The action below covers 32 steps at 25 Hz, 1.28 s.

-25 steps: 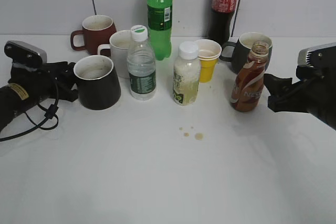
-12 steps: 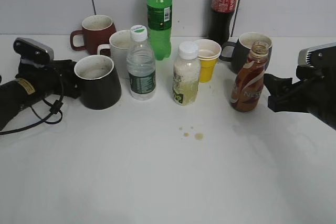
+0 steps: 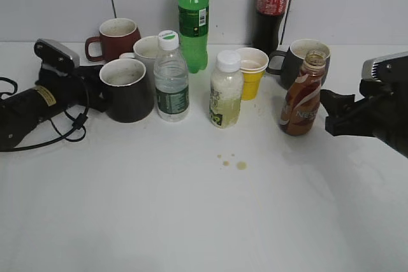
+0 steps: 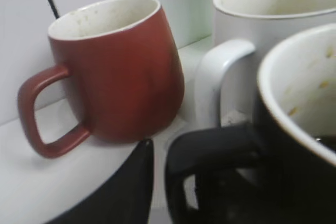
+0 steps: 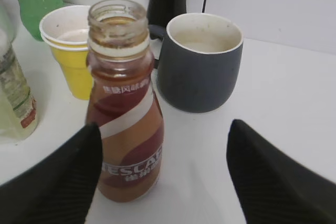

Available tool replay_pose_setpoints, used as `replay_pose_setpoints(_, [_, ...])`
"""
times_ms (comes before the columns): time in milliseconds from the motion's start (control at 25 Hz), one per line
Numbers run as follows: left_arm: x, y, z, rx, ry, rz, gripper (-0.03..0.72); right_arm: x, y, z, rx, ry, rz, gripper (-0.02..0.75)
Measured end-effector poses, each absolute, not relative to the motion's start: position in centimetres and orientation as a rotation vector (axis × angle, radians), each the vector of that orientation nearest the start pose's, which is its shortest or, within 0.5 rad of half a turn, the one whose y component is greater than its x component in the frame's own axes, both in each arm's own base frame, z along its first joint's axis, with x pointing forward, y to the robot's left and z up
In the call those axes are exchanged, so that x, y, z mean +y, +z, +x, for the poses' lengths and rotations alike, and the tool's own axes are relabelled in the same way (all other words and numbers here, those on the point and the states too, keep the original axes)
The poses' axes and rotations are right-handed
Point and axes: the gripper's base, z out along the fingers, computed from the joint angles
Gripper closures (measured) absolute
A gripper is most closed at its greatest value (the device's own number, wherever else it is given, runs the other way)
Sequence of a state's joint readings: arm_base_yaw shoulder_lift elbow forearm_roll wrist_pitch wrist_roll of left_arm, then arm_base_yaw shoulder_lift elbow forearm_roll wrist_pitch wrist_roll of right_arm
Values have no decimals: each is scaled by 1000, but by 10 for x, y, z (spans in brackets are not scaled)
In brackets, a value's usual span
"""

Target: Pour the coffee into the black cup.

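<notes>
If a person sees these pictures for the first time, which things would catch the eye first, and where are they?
Probably the crowded row of drinks at the back of the white table: a tall green soda bottle stands out in the middle. At the left, the left end effector is at the handle of the black cup. At the right, the open right end effector faces the uncapped Nescafe coffee bottle.

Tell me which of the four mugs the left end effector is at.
The black cup, front-left. The left end effector sits at its handle; the red mug, white mug and grey mug stand untouched behind.
</notes>
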<state>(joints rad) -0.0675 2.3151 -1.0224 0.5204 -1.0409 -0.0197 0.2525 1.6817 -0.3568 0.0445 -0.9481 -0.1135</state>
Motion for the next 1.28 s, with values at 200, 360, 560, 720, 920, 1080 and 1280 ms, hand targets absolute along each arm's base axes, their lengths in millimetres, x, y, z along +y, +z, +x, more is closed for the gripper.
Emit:
replay_pose_setpoints(200, [-69,60,413,1659,-268,616,591,64,144,252,1832,94,-330,184])
replay_pose_setpoints(360, [-69,62,414,1649,-291,591,630,66,143,251,1829,101,-352,184])
replay_pose_setpoints(560, [-67,66,403,1659,-296,552,645,66,132,252,1870,99,-360,184])
replay_pose_setpoints(720, [-64,73,383,1663,-284,533,650,66,124,253,1890,98,-363,184])
replay_pose_setpoints(920, [-60,83,361,1683,-266,513,650,67,117,255,1850,102,-355,148])
replay_pose_setpoints(1080, [-57,92,346,1695,-252,475,650,67,108,256,1833,113,-338,126])
replay_pose_setpoints(1280, [-54,111,333,1676,-237,453,650,68,85,256,1890,165,-299,121])
